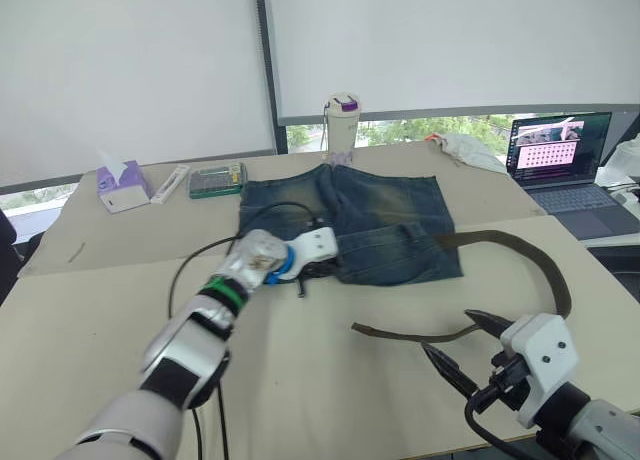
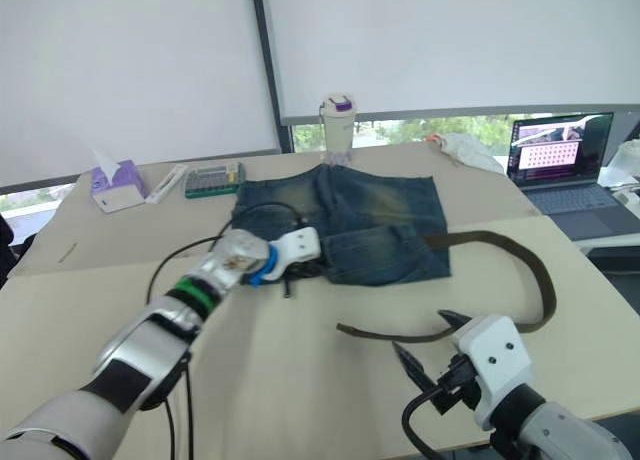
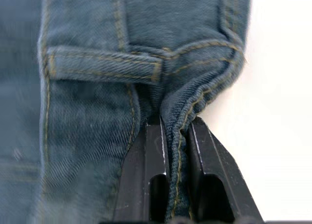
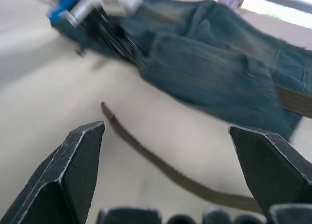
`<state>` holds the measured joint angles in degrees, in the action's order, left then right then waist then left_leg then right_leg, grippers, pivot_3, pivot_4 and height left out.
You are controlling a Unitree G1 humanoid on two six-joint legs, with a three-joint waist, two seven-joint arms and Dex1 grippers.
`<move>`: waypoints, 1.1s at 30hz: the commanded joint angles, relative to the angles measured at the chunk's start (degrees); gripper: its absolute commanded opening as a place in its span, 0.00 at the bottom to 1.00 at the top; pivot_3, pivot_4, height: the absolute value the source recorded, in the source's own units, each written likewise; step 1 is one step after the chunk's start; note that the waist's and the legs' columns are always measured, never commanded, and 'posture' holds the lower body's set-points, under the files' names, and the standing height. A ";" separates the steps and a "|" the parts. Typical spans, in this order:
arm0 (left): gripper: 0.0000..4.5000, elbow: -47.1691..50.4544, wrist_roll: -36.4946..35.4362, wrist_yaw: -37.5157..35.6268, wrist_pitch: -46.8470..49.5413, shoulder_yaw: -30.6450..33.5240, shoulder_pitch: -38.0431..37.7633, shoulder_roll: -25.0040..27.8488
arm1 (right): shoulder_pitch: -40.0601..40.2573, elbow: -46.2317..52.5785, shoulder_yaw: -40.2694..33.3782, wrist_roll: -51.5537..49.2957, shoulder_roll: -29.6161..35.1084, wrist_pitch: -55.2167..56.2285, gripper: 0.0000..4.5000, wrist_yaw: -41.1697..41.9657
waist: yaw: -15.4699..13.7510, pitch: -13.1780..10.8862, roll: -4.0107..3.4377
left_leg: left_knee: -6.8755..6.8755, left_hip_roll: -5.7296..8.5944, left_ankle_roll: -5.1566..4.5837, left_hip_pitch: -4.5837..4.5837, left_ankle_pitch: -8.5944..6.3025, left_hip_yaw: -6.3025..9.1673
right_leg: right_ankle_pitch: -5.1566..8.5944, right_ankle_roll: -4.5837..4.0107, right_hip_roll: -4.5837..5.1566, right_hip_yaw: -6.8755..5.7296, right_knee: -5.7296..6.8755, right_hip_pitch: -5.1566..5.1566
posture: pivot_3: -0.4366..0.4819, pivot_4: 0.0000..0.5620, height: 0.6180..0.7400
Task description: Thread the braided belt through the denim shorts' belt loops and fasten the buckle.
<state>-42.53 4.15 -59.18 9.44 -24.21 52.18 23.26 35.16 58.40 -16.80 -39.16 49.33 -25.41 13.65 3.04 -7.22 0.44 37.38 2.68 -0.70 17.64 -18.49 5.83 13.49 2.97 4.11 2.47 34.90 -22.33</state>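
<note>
The denim shorts (image 1: 350, 220) lie flat mid-table, waistband toward me. My left gripper (image 1: 312, 271) is shut on a fold of the waistband edge near the middle of the shorts' near side. In the left wrist view its fingers (image 3: 151, 156) pinch the seam just below one of the belt loops (image 3: 102, 70). The braided belt (image 1: 555, 280) leaves the waistband's right corner, arcs right and curls back to a free end on the table. Just right of that end my right gripper (image 1: 446, 330) hovers open, holding nothing. The buckle is hidden.
Along the far side stand a tissue box (image 1: 122, 187), a green-topped box (image 1: 217, 180) and a white cup with a purple lid (image 1: 342, 120). A laptop (image 1: 560, 160) sits open at the far right. A black cable (image 1: 190, 270) loops beside my left arm.
</note>
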 commanded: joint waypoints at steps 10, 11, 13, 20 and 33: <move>0.00 54.73 -9.07 3.44 39.88 1.96 -24.41 8.69 | 0.09 -0.21 -3.09 2.35 5.14 -4.18 1.00 9.91 | -3.97 0.00 0.00 | 0.13 0.22 0.04 -0.18 0.00 0.30 | 0.38 0.18 0.38 -0.04 0.06 0.11 | 0.48 0.27 1.00; 0.00 52.43 -7.01 5.33 36.65 1.26 -23.92 8.21 | -1.55 -1.04 -2.36 2.79 6.14 -4.89 1.00 11.00 | -4.20 0.00 0.01 | 0.31 0.30 0.04 -0.08 0.00 0.38 | 0.37 0.20 0.40 -0.05 0.06 0.14 | 0.48 0.27 1.00; 0.00 47.27 -4.51 6.59 28.68 0.49 -23.20 8.47 | -5.77 -4.10 -0.12 5.01 8.56 -6.95 1.00 12.23 | -4.35 0.01 0.02 | 0.40 0.38 0.06 -0.02 0.02 0.43 | 0.35 0.23 0.43 -0.03 0.04 0.17 | 0.48 0.27 1.00; 0.00 25.38 0.46 4.44 -6.06 -0.39 -18.63 11.64 | -18.95 -13.96 6.92 7.27 14.87 -13.18 1.00 20.31 | -3.92 0.05 -0.08 | 0.37 0.33 0.16 0.34 0.08 0.45 | 0.11 -0.19 0.38 -0.06 0.04 0.08 | 0.48 0.27 1.00; 0.11 29.15 -9.59 -3.71 -5.14 7.17 -22.72 9.13 | -35.30 -29.12 23.49 20.87 12.22 -10.84 0.35 28.14 | -3.32 0.07 -0.14 | 0.41 0.36 0.21 0.31 0.11 0.47 | 0.09 -0.20 0.40 -0.10 0.04 -0.17 | 0.48 0.27 1.00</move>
<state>-16.04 -1.26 -60.35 1.15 -18.93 30.19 32.48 1.29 29.58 6.71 -20.08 62.03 -37.82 41.27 -0.28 -7.15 0.30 37.79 3.04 -0.49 17.95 -18.38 6.30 13.59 2.78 4.51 2.37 34.97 -22.52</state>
